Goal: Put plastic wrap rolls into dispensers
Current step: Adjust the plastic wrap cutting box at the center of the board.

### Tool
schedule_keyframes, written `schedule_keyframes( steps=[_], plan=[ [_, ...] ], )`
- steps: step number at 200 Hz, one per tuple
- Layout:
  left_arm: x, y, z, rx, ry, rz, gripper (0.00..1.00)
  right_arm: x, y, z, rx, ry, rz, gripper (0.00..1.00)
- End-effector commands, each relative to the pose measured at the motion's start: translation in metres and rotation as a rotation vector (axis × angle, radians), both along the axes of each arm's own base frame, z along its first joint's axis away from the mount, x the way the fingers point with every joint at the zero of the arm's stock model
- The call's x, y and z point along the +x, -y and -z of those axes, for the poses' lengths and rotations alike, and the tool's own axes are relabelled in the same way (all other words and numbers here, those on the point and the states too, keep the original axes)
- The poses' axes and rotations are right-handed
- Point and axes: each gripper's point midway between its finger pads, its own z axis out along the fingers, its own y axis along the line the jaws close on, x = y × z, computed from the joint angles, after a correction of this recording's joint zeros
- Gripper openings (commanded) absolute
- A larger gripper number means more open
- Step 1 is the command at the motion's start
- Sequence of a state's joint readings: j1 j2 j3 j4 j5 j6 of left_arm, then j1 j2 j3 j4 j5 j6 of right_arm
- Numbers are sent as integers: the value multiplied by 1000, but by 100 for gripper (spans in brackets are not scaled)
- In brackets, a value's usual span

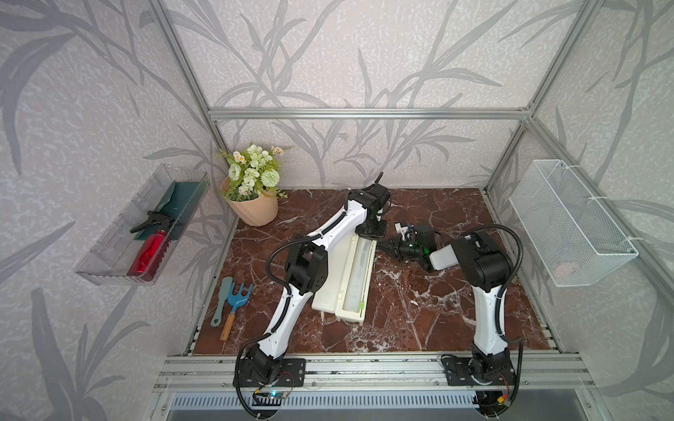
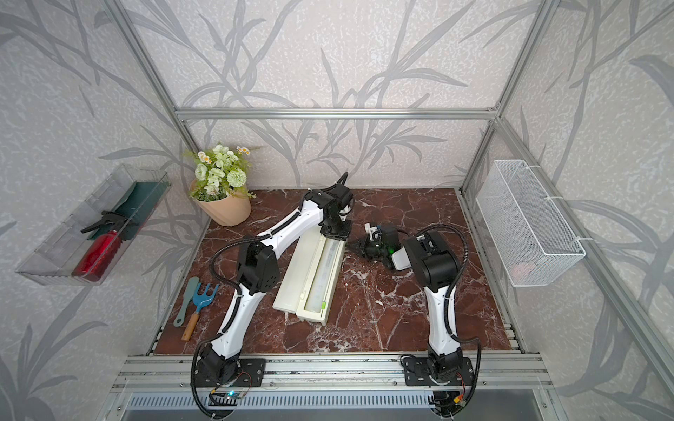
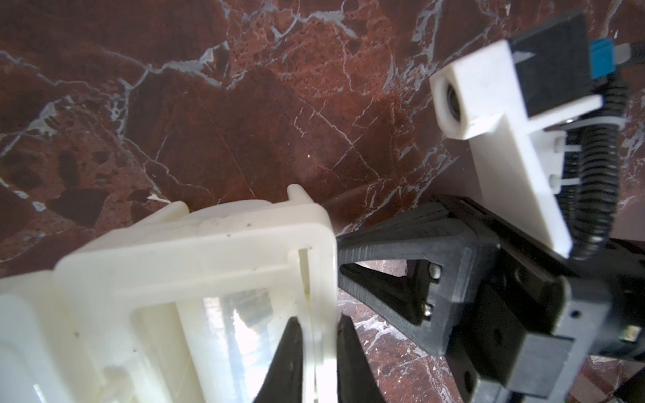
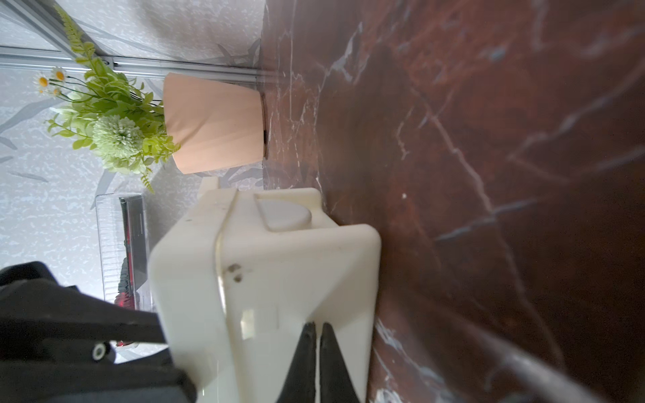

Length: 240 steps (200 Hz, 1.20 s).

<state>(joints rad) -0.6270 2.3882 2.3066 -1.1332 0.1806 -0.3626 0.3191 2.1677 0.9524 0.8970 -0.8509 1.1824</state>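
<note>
The left gripper [image 3: 318, 317] comes down from above onto the far end of the dispenser [image 1: 341, 291], and its wrist hides that end in both top views. In the left wrist view its two black fingers [image 3: 289, 352] stand one inside the tray [image 3: 216, 258] and one outside. They are pressed close against the tray's long outer wall, so the gripper is clamped on the dispenser.

Just to the right of that same end, the right gripper [image 1: 381, 246] lies low and level, pointing at the dispenser from the side. Its fingers are drawn together, with only a hairline between them in the right wrist view. Their tips [image 4: 307, 335] rest against the dispenser's outer wall near the far corner. Whether anything thin is pinched between them I cannot tell.

The dispenser lies aslant on the red-brown marble table [image 1: 419, 310] and is open. Its cream-white lid [image 1: 328, 288] is folded flat to the left of the hinge, inner face up. In the tray to the right of the hinge lies the plastic wrap roll [image 1: 359, 277], set lengthwise and nearly as long as the tray. It is translucent, whitish and glossy where the left wrist view catches it [image 3: 244, 331]. A short yellow-green strip [image 1: 362, 304] runs along the tray's right edge at the near end. Small dark specks mark the cream plastic.
</note>
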Motion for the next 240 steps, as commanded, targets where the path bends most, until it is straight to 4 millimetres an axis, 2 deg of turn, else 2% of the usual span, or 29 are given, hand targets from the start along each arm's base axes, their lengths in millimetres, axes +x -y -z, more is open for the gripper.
schedule_keyframes(
  steps=[1, 40, 109, 163, 171, 184, 209, 240],
  plan=[
    [-11, 7, 18, 7, -56, 34, 11, -1, -19, -26, 88, 90, -59, 7],
    [-12, 10, 19, -7, -66, 34, 11, -4, -24, -17, 78, 77, -69, 6],
    [-17, 15, 28, -29, -111, 24, 11, -7, -43, -21, 98, 102, -107, 6],
    [-15, 3, 30, 32, -94, 12, 13, -10, -37, -17, 64, 77, -97, 6],
    [-14, 1, 28, 43, -84, 7, 16, -9, -32, -18, 59, 73, -86, 12],
    [-12, -1, 22, 45, -71, 1, 23, -11, -22, -17, 41, 56, -71, 28],
    [-5, -1, 3, 22, -33, -6, 37, -13, -6, -23, 6, 64, -59, 40],
    [3, 0, -20, -14, 0, -14, 51, -22, -1, -36, -33, 86, -81, 51]
  ],
)
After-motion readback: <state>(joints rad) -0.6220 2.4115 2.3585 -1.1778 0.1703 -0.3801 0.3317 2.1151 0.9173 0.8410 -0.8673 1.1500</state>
